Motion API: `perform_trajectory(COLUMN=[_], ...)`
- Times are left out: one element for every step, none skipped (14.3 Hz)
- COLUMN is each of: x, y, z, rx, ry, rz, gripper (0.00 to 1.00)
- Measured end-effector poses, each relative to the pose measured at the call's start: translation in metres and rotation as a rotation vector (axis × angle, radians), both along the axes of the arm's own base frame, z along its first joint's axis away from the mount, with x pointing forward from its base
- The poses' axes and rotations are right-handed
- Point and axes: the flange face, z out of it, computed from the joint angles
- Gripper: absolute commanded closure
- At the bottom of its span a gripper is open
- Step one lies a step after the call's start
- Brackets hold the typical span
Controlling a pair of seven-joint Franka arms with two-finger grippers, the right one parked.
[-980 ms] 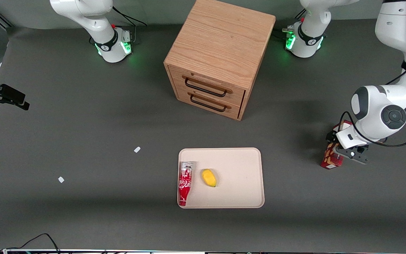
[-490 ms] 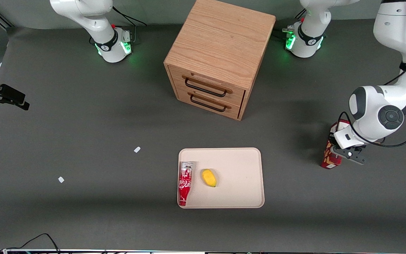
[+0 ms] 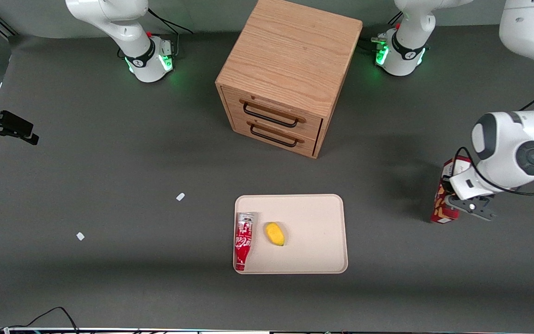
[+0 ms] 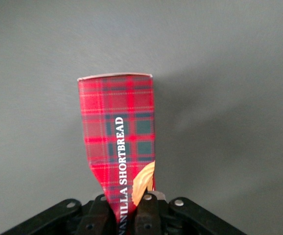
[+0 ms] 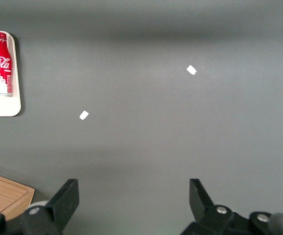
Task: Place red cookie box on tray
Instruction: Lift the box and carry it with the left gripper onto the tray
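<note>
A: What lies toward the parked arm's end of the dark grey tabletop (image 3: 109, 176)?

B: Two small white scraps (image 3: 180, 196), well apart from everything else.

A: And in the middle?

B: A wooden two-drawer cabinet (image 3: 290, 76), and nearer the front camera, in front of its drawers, the beige tray (image 3: 322, 232). On the tray lie a red-and-white Coca-Cola bottle (image 3: 243, 240), on its side along one short rim, and a small yellow fruit (image 3: 275, 234) just beside it.

A: Where's the red cookie box (image 3: 447, 195)?

B: Toward the working arm's end, well apart from the tray. It's a red tartan box (image 4: 119, 142) with "SHORTBREAD" printed along it.

A: And the gripper (image 3: 462, 204)?

B: Right at the box. In the wrist view the black fingers (image 4: 102, 215) pinch the box's near end from both sides, its other end pointing away from the wrist. Whether the box touches the tabletop, I can't tell.
</note>
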Motion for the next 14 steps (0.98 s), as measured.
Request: perform_trajectory(x=[0.008, 0.013, 0.018, 0.02, 0.022, 0.023, 0.024, 0.024, 0.024, 0.025, 0.026, 0.029, 0.032, 0.036], y=[-0.001, -0.004, -0.008, -0.013, -0.019, -0.026, -0.036, -0.047, -0.06, -0.076, -0.094, -0.113, -0.134, -0.155], z=[0.027, 0.056, 0.083, 0.111, 0.135, 0.157, 0.175, 0.189, 0.201, 0.212, 0.218, 0.221, 0.219, 0.214], rx=[0.003, 0.0, -0.014, -0.032, -0.042, -0.048, -0.054, -0.057, -0.06, -0.063, -0.074, -0.094, -0.11, -0.119], ry=[0.002, 0.004, 0.01, 0.018, 0.023, 0.026, 0.028, 0.031, 0.029, 0.026, 0.021, 0.019, 0.02, 0.02], rz=[0.013, 0.038, 0.07, 0.103, 0.128, 0.146, 0.161, 0.176, 0.192, 0.21, 0.233, 0.26, 0.282, 0.299], gripper=[1.0, 1.0, 1.0, 1.0, 1.0, 1.0, 1.0, 1.0, 1.0, 1.0, 1.0, 1.0, 1.0, 1.0])
